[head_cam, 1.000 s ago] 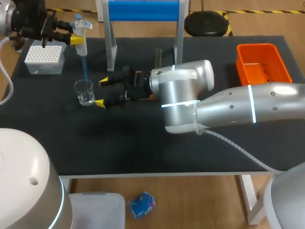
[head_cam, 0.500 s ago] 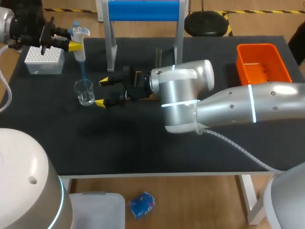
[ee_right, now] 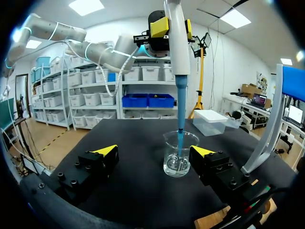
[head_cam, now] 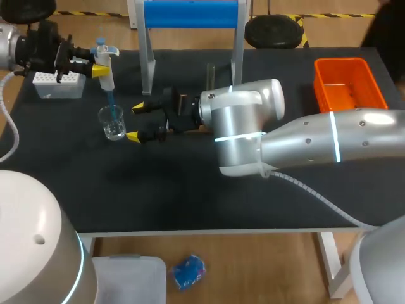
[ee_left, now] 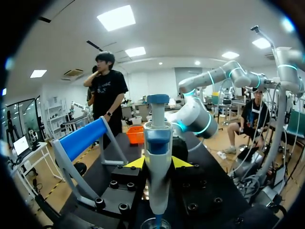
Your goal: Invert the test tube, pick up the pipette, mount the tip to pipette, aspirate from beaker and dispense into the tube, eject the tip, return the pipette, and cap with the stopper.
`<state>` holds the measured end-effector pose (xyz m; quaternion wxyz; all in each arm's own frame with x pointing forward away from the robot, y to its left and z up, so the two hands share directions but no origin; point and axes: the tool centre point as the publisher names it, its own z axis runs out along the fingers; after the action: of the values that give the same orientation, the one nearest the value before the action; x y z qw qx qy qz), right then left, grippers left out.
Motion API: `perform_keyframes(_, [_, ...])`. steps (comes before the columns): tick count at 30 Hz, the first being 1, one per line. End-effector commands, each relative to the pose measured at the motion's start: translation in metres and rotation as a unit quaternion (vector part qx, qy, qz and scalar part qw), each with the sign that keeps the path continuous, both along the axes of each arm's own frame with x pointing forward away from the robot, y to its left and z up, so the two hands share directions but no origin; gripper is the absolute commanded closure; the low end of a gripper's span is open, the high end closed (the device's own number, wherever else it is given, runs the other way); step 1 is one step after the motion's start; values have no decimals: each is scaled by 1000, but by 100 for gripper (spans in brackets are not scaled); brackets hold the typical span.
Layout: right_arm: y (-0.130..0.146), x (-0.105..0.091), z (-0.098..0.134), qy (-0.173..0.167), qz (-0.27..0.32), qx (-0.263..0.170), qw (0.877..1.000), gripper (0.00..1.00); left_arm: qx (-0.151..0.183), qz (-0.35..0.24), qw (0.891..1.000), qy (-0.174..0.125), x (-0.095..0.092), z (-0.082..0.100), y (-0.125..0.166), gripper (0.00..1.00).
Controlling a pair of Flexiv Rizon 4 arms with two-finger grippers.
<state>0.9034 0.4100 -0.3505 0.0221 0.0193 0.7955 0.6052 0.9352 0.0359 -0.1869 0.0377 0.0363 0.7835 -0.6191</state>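
The left end effector (head_cam: 100, 63) grips the pipette (head_cam: 106, 62), its mounted blue tip (head_cam: 111, 101) dipped in the beaker (head_cam: 112, 124) beside the spread-fingered right end effector (head_cam: 135, 122): aspiration seems underway, while dispensing, ejection, return and capping remain.

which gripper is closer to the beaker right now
Right. The right gripper sits open just beside the beaker, not touching it. The left gripper is higher up, shut on the pipette, whose blue tip reaches down into the beaker.
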Motion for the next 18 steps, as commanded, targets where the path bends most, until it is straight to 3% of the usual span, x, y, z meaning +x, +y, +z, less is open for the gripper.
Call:
perform_keyframes(1, [1,0,-1,-1,-1,1,1000,0,-2,-4,1000,4,5,-6,0,100])
perform_keyframes(18, [1,0,-1,-1,-1,1,1000,0,-8,9,1000,28,11,-21,5,100])
